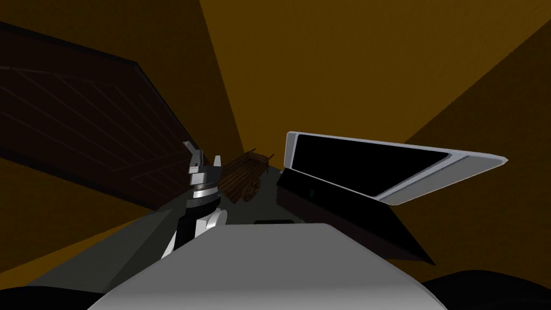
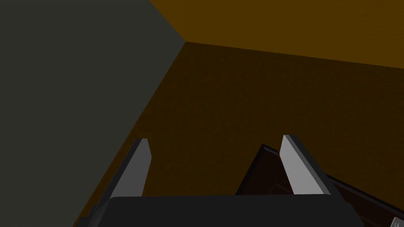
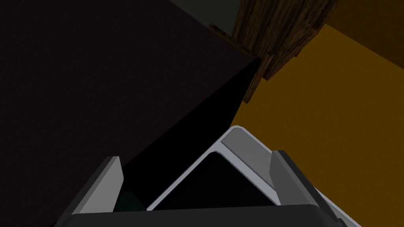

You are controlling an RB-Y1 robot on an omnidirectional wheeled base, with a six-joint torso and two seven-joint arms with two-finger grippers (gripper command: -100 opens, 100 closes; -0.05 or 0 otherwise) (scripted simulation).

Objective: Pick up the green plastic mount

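The right gripper point(image 3: 195, 159) is released, its 2 fingers spread wide with nothing clamped between them. Between the fingers, close to the gripper's dark body, sits 1 corner of a screen point(image 3: 244, 144): a black panel in a light grey frame with a rounded corner, and 1 finger overlaps that frame. At the base of the other finger, just inside it, is what may be the mount point(image 3: 127, 201), a faint dark greenish patch. It is too dim and too hidden to say more, or to tell whether the finger touches it. Beyond that finger spreads the flat, very dark face of a cabinet point(image 3: 98, 79), with a black wedge between it and the screen. Farther out, past the fingertips, stands a cart point(image 3: 276, 31) of brown wooden planks at the cabinet's far end, with orange-brown wall point(image 3: 339, 118) beside it. The left gripper point(image 1: 203, 154) is raised with its fingertips up. It is also released, its 2 fingers apart and holding nothing. The cart stands just beyond it, the screen and cabinet lie off to its right, and a dark brown panelled door point(image 1: 80, 129) is at its left.
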